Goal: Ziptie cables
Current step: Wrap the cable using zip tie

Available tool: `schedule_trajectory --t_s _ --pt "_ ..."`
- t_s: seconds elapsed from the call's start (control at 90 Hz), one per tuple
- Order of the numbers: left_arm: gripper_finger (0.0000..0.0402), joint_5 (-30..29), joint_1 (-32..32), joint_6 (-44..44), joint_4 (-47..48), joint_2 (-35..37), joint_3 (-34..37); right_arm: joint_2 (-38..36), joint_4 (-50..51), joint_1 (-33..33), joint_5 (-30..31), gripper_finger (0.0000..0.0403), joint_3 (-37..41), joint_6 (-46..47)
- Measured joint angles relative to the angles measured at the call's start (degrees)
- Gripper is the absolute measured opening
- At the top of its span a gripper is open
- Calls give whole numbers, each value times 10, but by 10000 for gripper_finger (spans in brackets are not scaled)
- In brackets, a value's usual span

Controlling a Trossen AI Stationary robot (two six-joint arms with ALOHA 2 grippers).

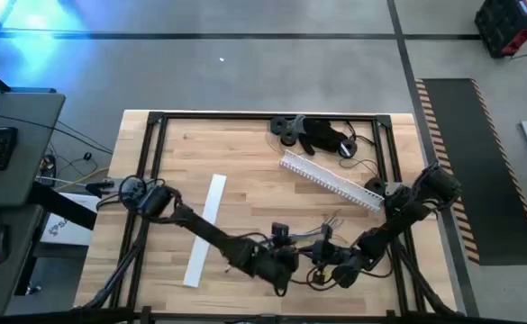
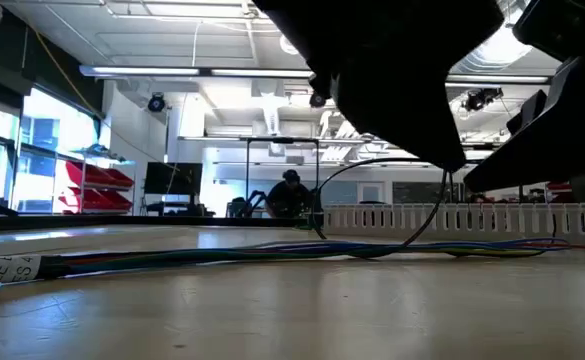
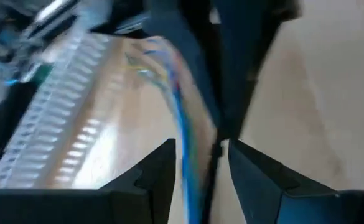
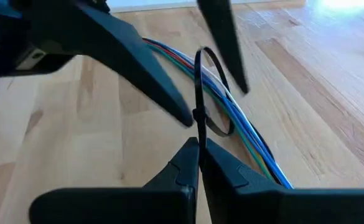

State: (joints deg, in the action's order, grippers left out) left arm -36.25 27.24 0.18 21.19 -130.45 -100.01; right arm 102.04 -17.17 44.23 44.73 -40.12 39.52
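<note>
Progress of the tie. We see a black zip tie (image 4: 201, 93) already looped around the cables (image 4: 231, 109), its tail passed through the head; the loop is loose, standing well clear of the bundle on its upper side. We judge that threading is done and that cinching the loop tight remains, with any trimming of the tail after that.

Position of the work. The cables lie as one slim bundle of blue, green, red and grey wires on the wooden surface (image 1: 245, 153), near its front edge and right of centre, between the two grippers. In the low view the bundle (image 2: 272, 252) runs flat across the surface in front of the white comb-toothed rail (image 2: 472, 217).

Arm poses. The right gripper (image 4: 199, 149) sits low over the surface with its jaws closed on the zip tie's tail, just below the head. The left gripper (image 3: 200, 152) reaches in from the left, arm stretched diagonally across the surface; its jaws stand narrowly apart with the cables and the black tie running between them, and we cannot tell whether they grip anything. A flat white strip (image 1: 206, 229) lies to the left, partly under the left arm.
</note>
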Motion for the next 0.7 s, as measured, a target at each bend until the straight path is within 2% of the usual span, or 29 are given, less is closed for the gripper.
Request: schedule_trajectory --t_s 0.078,0.2,0.522,0.7 --pt "126 26 -5 1 1 0 0 0 -1 0 -1 0 0 -1" --pt "109 20 -7 1 0 0 0 0 -3 0 -1 0 0 -1" --pt "9 9 -7 5 5 0 0 0 -3 0 -4 0 0 -12" --pt "7 0 -6 0 10 0 0 -5 3 8 -37 4 0 -118"
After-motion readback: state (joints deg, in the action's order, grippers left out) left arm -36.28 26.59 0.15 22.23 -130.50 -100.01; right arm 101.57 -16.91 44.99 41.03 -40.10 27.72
